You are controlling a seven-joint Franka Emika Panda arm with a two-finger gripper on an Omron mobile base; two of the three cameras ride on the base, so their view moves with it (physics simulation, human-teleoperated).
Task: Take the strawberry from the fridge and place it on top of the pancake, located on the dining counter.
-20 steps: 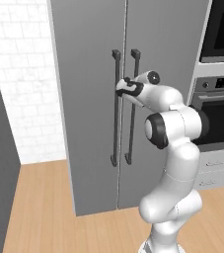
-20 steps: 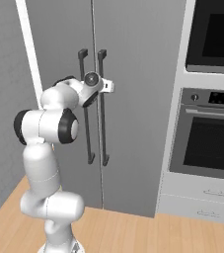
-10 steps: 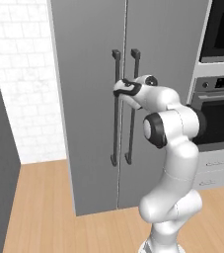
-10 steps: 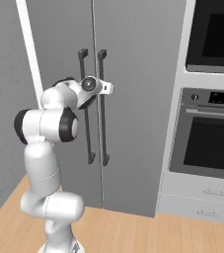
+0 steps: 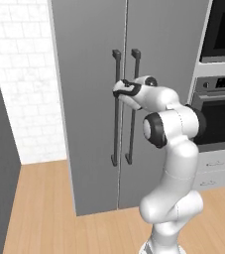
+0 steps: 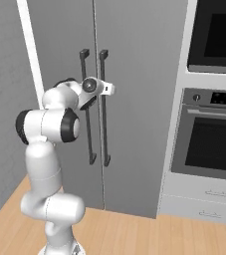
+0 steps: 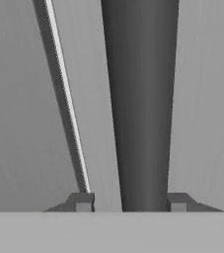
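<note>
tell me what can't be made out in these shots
- Strawberry: hidden behind the shut fridge doors.
- Jaw contact: in the hand view the fingertips straddle the dark handle, but gaps show, so a grip is unclear.
- Fridge top: cut off by the upper frame edge in both base views.

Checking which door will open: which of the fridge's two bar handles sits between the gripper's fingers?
The right door's handle: the gripper straddles it, just right of the door seam; the left door's handle stands free.

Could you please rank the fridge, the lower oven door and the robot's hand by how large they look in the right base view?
1. The fridge, by far the largest.
2. The lower oven door.
3. The hand, smallest, at the fridge's bar handles.
</note>
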